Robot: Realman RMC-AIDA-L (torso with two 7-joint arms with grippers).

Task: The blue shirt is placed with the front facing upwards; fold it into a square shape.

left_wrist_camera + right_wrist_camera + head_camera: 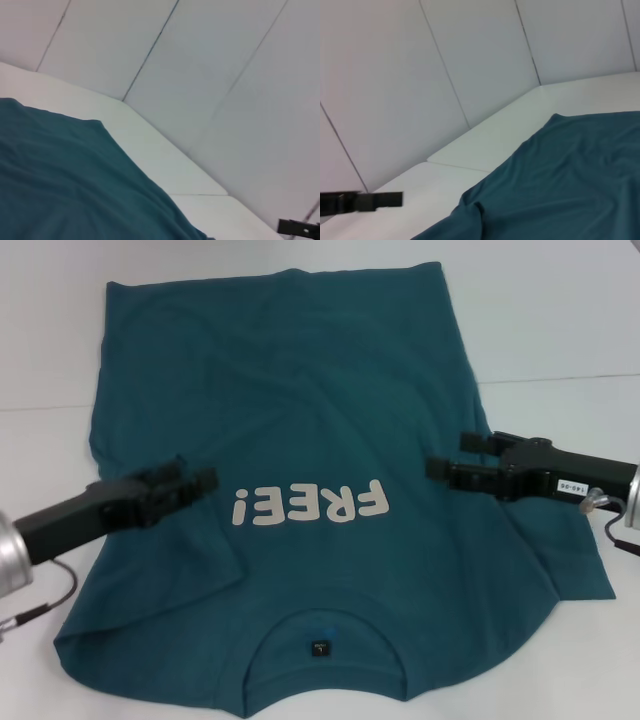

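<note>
Blue shirt point(330, 440) lying spread face-up on the white tabletop point(560, 320), collar nearest me, no fold yet made; my left gripper point(195, 485) and right gripper point(440, 470) hover over its sides, their fingers open.

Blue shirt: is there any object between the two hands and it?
No, nothing visible. The left hand and the right hand are directly over the blue shirt, which lies flat on the white table.
</note>
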